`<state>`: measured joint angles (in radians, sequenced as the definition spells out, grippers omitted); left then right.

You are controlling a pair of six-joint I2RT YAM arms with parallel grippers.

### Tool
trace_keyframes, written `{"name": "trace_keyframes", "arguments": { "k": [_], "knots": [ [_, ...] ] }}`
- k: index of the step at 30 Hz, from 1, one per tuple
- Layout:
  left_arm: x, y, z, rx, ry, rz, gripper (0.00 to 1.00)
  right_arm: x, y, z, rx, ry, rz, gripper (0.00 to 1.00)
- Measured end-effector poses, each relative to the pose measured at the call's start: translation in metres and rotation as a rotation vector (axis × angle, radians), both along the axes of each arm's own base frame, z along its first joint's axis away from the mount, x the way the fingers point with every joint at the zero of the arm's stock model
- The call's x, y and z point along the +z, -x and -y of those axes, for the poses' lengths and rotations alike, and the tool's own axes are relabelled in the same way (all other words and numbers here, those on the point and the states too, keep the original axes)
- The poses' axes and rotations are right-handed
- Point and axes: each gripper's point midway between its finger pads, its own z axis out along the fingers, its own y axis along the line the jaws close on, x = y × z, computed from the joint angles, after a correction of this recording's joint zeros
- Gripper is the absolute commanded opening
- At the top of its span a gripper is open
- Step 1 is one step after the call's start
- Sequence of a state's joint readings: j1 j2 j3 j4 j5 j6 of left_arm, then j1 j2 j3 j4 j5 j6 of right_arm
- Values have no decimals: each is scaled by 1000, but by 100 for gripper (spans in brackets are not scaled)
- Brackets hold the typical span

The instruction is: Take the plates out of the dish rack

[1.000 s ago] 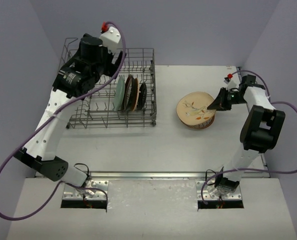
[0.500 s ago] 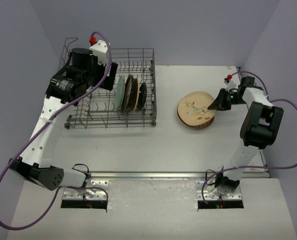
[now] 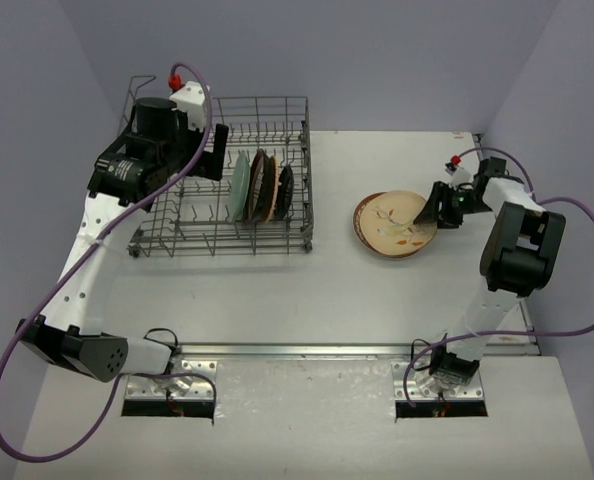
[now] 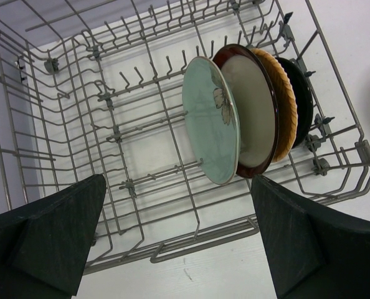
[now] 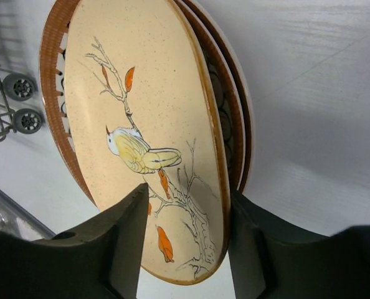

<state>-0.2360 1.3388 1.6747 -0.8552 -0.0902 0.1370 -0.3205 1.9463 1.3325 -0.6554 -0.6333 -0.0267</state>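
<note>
The grey wire dish rack [image 3: 167,232] sits upper left in the overhead view. Four glossy round plates stand on edge at its right end: a pale green plate [image 4: 210,121], then dark-rimmed, orange and black. The left gripper [image 4: 177,184] hangs over the tines beside them, spread wide. Well apart, at middle right, the right gripper [image 5: 185,230] releases the rim of a speckled cream bird plate [image 5: 141,124], tilted on brown-rimmed plates [image 5: 53,93].

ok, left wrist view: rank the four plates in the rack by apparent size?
1-2: pale green plate and dark-rimmed cream plate look alike; the green one is nearer, so unranked.
3: orange plate, mostly hidden.
4: black plate.
</note>
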Motion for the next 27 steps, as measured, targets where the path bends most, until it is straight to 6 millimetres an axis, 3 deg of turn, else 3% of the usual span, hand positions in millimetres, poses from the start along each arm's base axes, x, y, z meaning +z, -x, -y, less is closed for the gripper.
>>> {"name": "trace_keyframes", "arguments": {
  "k": [2, 5, 14, 21, 27],
  "knots": [
    [-4, 0, 0, 2, 5, -10, 100, 1, 1, 0, 2, 11, 2, 72],
    [-7, -1, 0, 4, 12, -16, 100, 7, 1, 2, 6, 67, 18, 77],
    [-17, -7, 3, 7, 31, -19, 100, 23, -4, 38, -51, 291, 78, 79],
    [-21, -16, 5, 17, 42, -21, 100, 18, -2, 35, -40, 318, 65, 78],
    [-36, -25, 6, 25, 47, -61, 100, 10, 1, 17, 5, 311, 50, 78]
  ]
}}
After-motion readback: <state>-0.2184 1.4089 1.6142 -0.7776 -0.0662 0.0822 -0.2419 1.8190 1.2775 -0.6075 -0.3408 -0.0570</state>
